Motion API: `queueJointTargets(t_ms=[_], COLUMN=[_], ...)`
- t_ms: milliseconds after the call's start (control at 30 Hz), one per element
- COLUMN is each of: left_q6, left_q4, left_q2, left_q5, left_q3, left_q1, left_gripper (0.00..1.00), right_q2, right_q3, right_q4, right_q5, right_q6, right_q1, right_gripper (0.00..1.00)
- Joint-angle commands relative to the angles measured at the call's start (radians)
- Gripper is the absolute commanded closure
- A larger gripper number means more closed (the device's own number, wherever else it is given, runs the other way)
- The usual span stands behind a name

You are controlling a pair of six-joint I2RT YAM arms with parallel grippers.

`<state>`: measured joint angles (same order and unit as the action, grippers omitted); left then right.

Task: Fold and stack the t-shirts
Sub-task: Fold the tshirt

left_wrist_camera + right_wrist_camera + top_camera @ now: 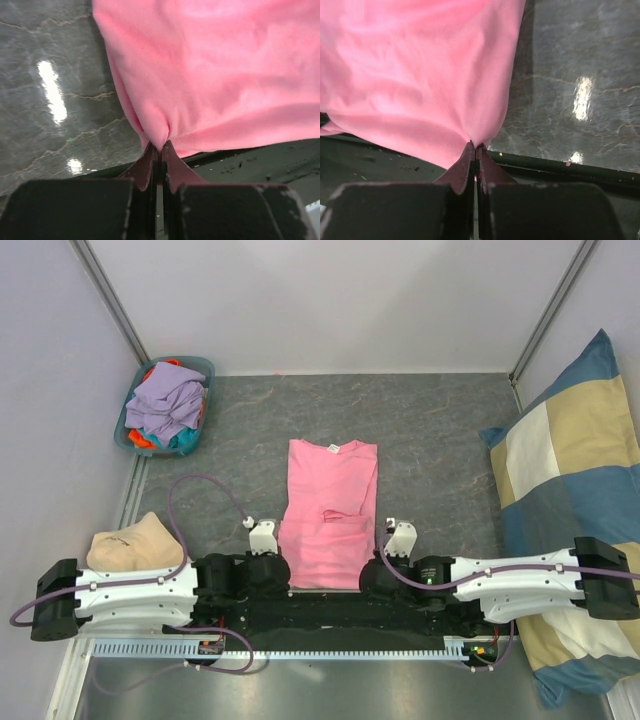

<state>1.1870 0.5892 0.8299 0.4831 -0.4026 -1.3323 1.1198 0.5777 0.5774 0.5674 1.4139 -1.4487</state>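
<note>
Overhead, the pink t-shirt [330, 515] lies narrow at the centre of the table [440, 430], collar at 12 o'clock, hem at 6 o'clock. In the left wrist view the left gripper [159, 146] is clenched on a small pucker of hem corner, which a quick lift could pull free. In the right wrist view the right gripper [475, 145] has the same thin bite; one corner slipping would skew the fold.

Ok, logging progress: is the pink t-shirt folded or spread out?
Partly folded: the pink t-shirt lies full length, its sleeves tucked in.
</note>
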Motion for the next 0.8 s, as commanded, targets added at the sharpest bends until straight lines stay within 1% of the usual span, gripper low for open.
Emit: queueJointTargets(t_ms=[0,100,233,333,367,433,467,500,567,600,667,700,767], left_q6=[0.022,-0.027,-0.101,-0.193,-0.249,-0.299,-0.35,-0.374,-0.438,-0.458,-0.512,-0.529,-0.569], left_q4=[0.081,0.09,0.084,0.041,0.023,-0.035,-0.054,-0.092,-0.123,-0.135,-0.17,-0.181,-0.219], left_q2=[-0.031,-0.025,0.001,0.014,0.014,0.012,0.014,0.015,0.029,0.037,0.069,0.081,0.124], left_q5=[0.142,0.173,0.187,0.172,0.161,0.117,0.097,0.06,0.029,0.008,-0.008,-0.023,-0.044], left_q3=[-0.065,-0.11,-0.163,-0.2,-0.212,-0.222,-0.229,-0.235,-0.255,-0.265,-0.292,-0.301,-0.324], left_q1=[0.007,0.033,0.085,0.146,0.166,0.231,0.255,0.303,0.343,0.376,0.413,0.426,0.458], left_gripper=[0.98,0.98,0.98,0.98,0.98,0.98,0.98,0.98,0.98,0.98,0.98,0.98,0.98], right_q2=[-0.067,-0.072,0.001,0.027,0.032,0.04,0.04,0.037,0.029,0.028,0.026,0.031,0.041], right_q3=[0.059,0.082,0.154,0.206,0.218,0.244,0.251,0.26,0.264,0.267,0.278,0.281,0.289], right_q4=[0.091,0.09,0.11,0.113,0.11,0.101,0.084,0.073,0.035,0.024,0.0,-0.011,-0.046], right_q5=[0.172,0.196,0.238,0.261,0.262,0.256,0.246,0.239,0.224,0.204,0.187,0.164,0.149], right_q6=[0.053,0.025,-0.018,-0.065,-0.1,-0.147,-0.17,-0.217,-0.263,-0.303,-0.343,-0.384,-0.415], right_q1=[-0.003,-0.001,0.004,0.02,0.031,0.079,0.097,0.129,0.165,0.203,0.24,0.278,0.33], right_gripper=[1.0,1.0,1.0,1.0,1.0,1.0,1.0,1.0,1.0,1.0,1.0,1.0,1.0])
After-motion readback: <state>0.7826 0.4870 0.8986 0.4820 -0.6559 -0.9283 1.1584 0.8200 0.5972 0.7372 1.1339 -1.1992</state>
